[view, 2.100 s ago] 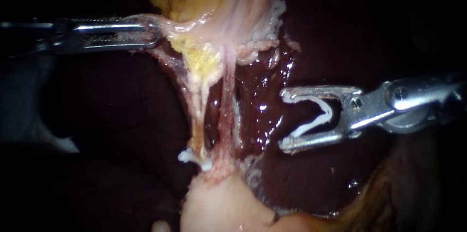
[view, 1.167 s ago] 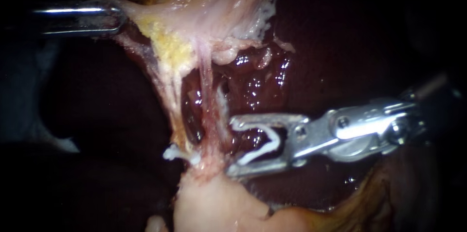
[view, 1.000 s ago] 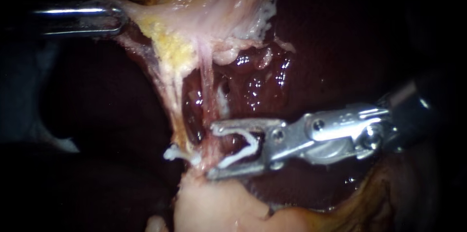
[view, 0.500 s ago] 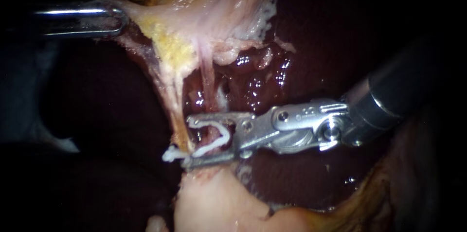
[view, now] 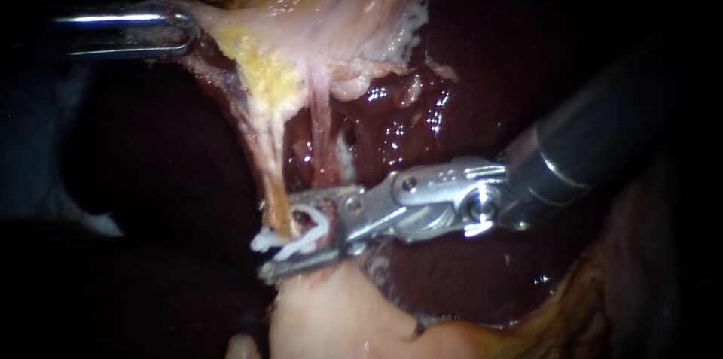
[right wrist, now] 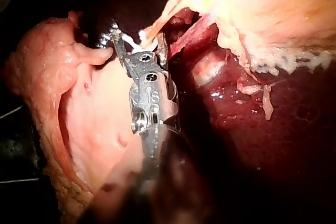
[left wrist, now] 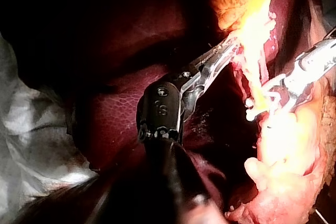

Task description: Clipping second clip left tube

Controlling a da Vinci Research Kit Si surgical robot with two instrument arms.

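Left tube (view: 269,163): centre of frame, soft strand stretched down from yellow fat (view: 263,77); its lower end lies inside the right pincer.
Right instrument (view: 276,237): pincer wide open, a white clip (view: 315,225) held across it, just beside a set clip (view: 261,241).
Left instrument (view: 177,28): upper left, pincer clamped on tissue (view: 207,24).
Handling: judged limp, slippery, easily torn; best gripped squarely, low down.
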